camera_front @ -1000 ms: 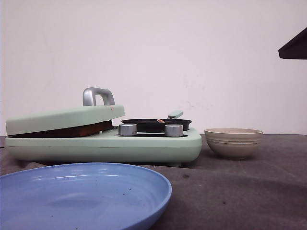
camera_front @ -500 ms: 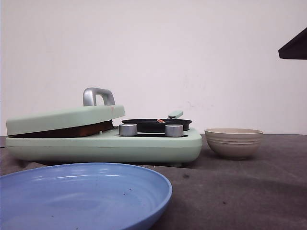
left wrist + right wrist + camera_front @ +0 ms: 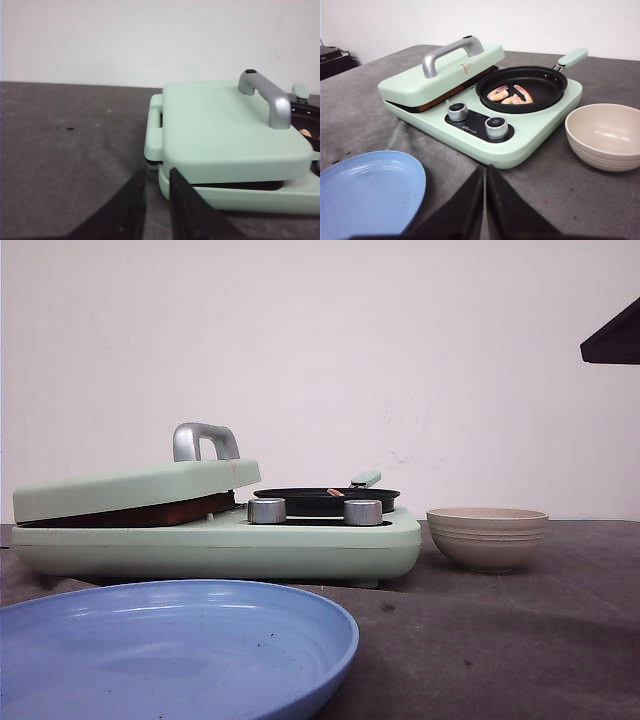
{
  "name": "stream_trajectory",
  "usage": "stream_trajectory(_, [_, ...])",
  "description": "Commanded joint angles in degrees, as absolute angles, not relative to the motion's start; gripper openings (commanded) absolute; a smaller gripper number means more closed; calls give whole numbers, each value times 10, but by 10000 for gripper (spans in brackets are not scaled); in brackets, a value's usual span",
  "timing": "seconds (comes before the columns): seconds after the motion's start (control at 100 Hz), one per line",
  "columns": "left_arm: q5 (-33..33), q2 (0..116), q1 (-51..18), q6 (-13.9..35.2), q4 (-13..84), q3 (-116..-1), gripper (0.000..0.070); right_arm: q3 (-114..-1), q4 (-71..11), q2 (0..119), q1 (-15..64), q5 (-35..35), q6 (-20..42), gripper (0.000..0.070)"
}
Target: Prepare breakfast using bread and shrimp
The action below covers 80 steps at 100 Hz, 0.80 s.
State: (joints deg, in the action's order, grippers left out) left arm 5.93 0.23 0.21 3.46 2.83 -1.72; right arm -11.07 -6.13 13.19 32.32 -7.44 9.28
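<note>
The shrimp (image 3: 512,95), a few pinkish-red bits, lie in the black pan (image 3: 540,82) on the mint-green cooker (image 3: 520,145). In the front view they show only as an orange speck (image 3: 335,492). The cooker's lid (image 3: 445,70) lies almost flat. A brown edge (image 3: 440,97) that looks like bread crust shows in the gap under it, also in the front view (image 3: 180,510); the rest of the bread is hidden. My left gripper (image 3: 156,172) is slightly open and empty, low beside the lid's hinge corner. My right gripper (image 3: 485,169) is shut and empty, in front of the cooker's knobs.
A blue plate (image 3: 170,650) lies nearest the front, left of the right gripper (image 3: 365,190). A beige ribbed bowl (image 3: 487,537) stands right of the cooker and looks empty (image 3: 605,132). The lid has a grey handle (image 3: 265,97). A dark grey cloth covers the table (image 3: 520,640).
</note>
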Motion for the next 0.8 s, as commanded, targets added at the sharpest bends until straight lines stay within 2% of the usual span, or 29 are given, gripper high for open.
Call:
stream_trajectory(0.0, [63,2,3,28,27,-8,1,-112,-56,132,328,-75,98,0])
stream_trajectory(0.19, [64,2,3,22,108,-8,1,-112,-56,132,328,-74,98,0])
stream_trajectory(0.79, [64,2,1,20,105,-8,0,-112,-56,132,328,-74,98,0])
